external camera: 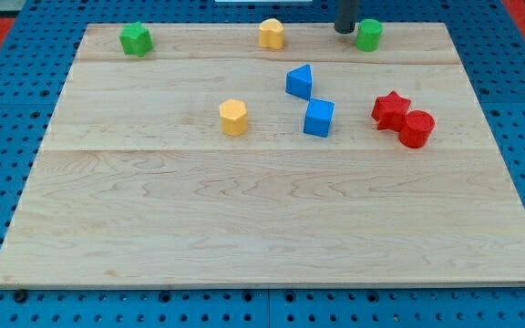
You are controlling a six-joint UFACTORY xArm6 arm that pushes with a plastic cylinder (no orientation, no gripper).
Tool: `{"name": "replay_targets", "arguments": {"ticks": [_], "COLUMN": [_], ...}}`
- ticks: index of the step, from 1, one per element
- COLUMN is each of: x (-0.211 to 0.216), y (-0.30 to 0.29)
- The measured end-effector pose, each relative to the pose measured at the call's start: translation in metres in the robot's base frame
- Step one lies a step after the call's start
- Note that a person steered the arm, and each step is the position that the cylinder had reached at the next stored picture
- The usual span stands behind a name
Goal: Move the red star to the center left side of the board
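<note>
My tip [344,31] just left of green cylinder [368,35], red star [390,109] touching red cylinder [416,128]; no hand on rod

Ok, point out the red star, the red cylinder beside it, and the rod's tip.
red star [390,109], camera view, centre of its top face.
red cylinder [417,128], camera view, middle of its body.
my tip [344,30], camera view, rod's very end.

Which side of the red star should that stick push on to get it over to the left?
My tip can only push, so probably the red star's right face. The red cylinder touches its lower right, so I would come in from above it. The blue cube lies in the leftward path.
</note>
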State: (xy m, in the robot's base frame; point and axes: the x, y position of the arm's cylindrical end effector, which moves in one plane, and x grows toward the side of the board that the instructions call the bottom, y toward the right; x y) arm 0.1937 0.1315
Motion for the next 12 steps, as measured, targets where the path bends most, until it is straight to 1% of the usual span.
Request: {"name": "replay_targets", "arguments": {"ticks": [1,2,4,5,6,8,11,12], "x": [0.009,0.014,0.012,0.012,0.015,0.059,0.182,0.187], "y": [0.034,0.036,-0.087,-0.114,-0.116,-0.084,-0.068,-0.036]}}
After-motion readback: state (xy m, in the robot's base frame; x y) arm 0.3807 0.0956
